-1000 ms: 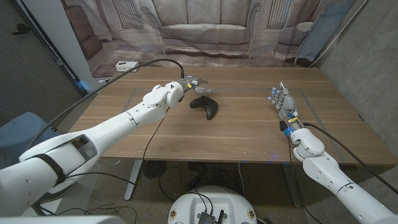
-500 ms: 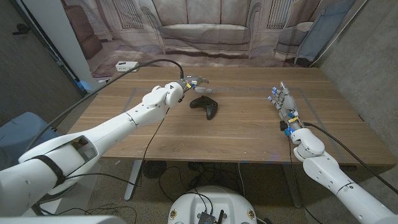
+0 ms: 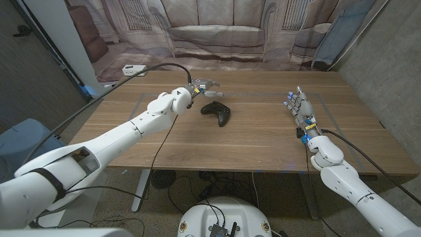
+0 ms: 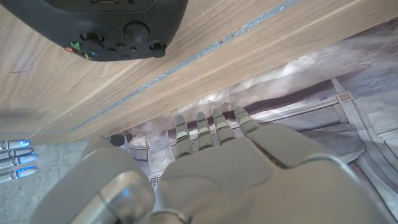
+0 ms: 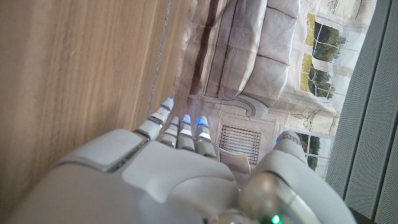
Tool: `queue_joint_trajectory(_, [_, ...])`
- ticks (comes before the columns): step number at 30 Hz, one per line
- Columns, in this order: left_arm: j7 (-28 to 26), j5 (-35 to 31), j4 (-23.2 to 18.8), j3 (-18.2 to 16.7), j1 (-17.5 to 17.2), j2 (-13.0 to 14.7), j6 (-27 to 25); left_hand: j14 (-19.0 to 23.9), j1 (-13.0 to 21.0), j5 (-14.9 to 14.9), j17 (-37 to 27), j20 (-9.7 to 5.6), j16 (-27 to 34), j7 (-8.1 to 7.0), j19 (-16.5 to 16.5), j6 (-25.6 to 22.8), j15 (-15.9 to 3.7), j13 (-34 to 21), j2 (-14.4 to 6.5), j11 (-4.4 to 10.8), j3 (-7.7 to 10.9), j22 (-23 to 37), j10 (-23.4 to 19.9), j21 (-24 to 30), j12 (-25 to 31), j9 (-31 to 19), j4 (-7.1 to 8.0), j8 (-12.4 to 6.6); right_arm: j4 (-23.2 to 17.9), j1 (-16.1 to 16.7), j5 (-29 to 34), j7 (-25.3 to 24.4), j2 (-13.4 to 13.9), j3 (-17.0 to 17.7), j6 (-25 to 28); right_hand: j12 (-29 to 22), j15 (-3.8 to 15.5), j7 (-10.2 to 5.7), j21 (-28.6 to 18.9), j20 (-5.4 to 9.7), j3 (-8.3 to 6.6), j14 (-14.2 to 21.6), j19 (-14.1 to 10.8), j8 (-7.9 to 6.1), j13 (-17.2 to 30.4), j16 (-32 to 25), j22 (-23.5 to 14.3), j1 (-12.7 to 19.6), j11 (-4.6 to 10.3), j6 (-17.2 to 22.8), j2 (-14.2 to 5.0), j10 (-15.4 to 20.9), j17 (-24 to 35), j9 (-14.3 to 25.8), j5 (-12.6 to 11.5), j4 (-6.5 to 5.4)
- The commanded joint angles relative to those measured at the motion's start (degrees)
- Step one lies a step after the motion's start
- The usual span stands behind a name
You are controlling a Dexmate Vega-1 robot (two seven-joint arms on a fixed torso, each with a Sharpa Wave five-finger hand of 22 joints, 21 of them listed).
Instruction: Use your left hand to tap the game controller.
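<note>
A black game controller [image 3: 217,112] lies on the wooden table [image 3: 250,138], a little left of the middle. My left hand [image 3: 202,87] hovers just behind and above it, fingers spread and holding nothing, clear of the controller. In the left wrist view the controller [image 4: 99,28] shows beyond my outstretched fingers [image 4: 208,124]. My right hand [image 3: 299,108] hovers on its edge above the table's right side, fingers straight and apart, empty; its fingers [image 5: 177,127] reach along the wood in the right wrist view.
A small white box [image 3: 133,69] sits at the table's far left corner. A black cable [image 3: 158,68] arcs over my left arm. A backdrop printed with a sofa hangs behind the table. Faint tape lines mark the tabletop.
My left hand has risen slightly. The controller and my right hand have not moved.
</note>
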State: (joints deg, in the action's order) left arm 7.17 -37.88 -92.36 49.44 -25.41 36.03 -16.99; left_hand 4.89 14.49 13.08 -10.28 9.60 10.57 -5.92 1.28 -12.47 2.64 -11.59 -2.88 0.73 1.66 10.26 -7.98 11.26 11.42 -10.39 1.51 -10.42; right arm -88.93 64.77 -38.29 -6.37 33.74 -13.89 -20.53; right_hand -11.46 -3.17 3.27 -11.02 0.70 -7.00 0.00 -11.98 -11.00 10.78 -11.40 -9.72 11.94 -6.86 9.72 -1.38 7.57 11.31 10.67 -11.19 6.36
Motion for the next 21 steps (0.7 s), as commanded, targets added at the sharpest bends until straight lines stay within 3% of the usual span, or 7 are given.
queue_joint_trajectory(1, [-3.1,2.95,-3.2,-3.14,-3.03,2.02,0.54,0.02,0.67,-0.28,-0.19,-0.82,0.17,0.57,-0.62,-0.23,-0.11,-0.28,-0.15,-1.11,-0.27,0.13,-0.23,0.6,0.44,-0.11,-0.22,-0.33,0.24,-0.38,0.44,-0.03,-0.37,-0.38,-0.29,-0.01,-0.14,-0.09,-0.1,0.18,-0.2,0.37,-0.28,-0.1,0.24,-0.08,-0.15,0.08,-0.21,0.23,-0.47,0.43,0.28,0.04,-0.03,0.24])
queue_joint_trajectory(4, [-4.07,4.21,-3.57,-4.04,-3.91,2.3,1.04,0.51,0.73,-0.31,-0.17,-1.88,0.37,0.84,-1.51,-0.41,-0.51,-0.27,-0.16,-1.43,-0.34,0.12,-0.48,0.87,0.62,-0.1,-0.26,-0.44,0.25,-0.48,0.44,-0.04,-0.53,-0.48,-0.34,-0.02,-0.09,-0.02,-0.11,0.2,-0.21,0.33,-0.3,-0.08,0.24,-0.06,-0.15,0.08,-0.2,0.17,-0.48,0.45,0.28,0.04,-0.03,0.25])
queue_joint_trajectory(15, [-6.46,7.14,-5.14,-6.31,-6.27,3.05,0.98,1.18,0.78,-0.42,-0.13,-2.89,0.53,2.84,-2.67,0.82,-0.65,-0.23,-0.04,-1.92,-0.54,0.08,-1.09,1.07,0.96,-0.09,-0.38,-0.09,0.43,-0.66,0.41,0.16,-0.73,-0.6,-0.65,-0.01,-0.07,-0.04,-0.1,0.21,-0.18,0.38,-0.3,-0.09,0.23,-0.08,-0.14,0.07,-0.23,0.2,-0.45,0.46,0.28,0.04,-0.03,0.27])
queue_joint_trajectory(21, [-8.77,8.01,-5.62,-7.05,-7.5,2.65,0.49,2.32,1.08,-0.54,-0.07,-3.19,0.77,3.74,-3.93,-0.06,-1.54,-0.18,-0.23,-1.41,-0.5,0.05,-2.7,1.29,1.56,-0.08,-0.56,-0.55,0.23,-0.36,0.41,0.28,-0.55,-0.46,-0.9,-0.04,-0.11,-0.02,-0.09,0.19,-0.17,0.32,-0.28,-0.11,0.23,-0.05,-0.14,0.06,-0.23,0.25,-0.44,0.53,0.28,0.04,-0.03,0.28])
